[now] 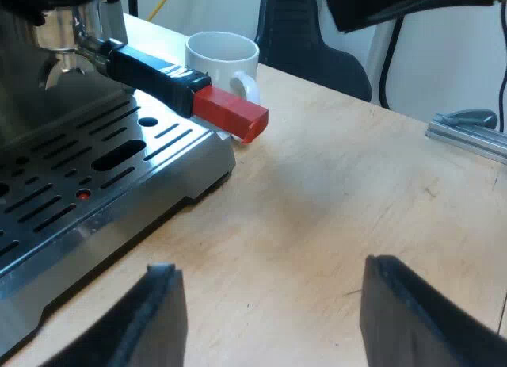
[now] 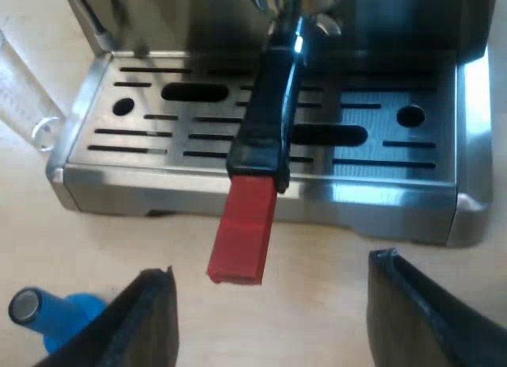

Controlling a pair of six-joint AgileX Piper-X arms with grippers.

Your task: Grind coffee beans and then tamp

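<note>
The metal holder is locked into the espresso machine (image 1: pixel 47 34) (image 2: pixel 198 18); its dark handle (image 1: pixel 154 74) (image 2: pixel 269 105) reaches out over the slotted drip tray (image 1: pixel 87 177) (image 2: pixel 174 137) and ends in a red block (image 1: pixel 231 113) (image 2: pixel 244 228). My left gripper (image 1: pixel 273 315) is open above the wooden table, short of the tray's corner. My right gripper (image 2: pixel 277 319) is open too, facing the machine's front with the red end just beyond its fingers. A blue tamper (image 2: pixel 51 319) lies on the table by one right finger. A white mug (image 1: pixel 224 62) stands behind the red end.
A clear measuring glass (image 2: pixel 24 97) stands beside the drip tray's corner. A dark chair (image 1: pixel 305 34) is beyond the table's edge, and a metal rail (image 1: pixel 467 137) lies at that edge. Bare light wood (image 1: pixel 341 208) stretches out from the tray.
</note>
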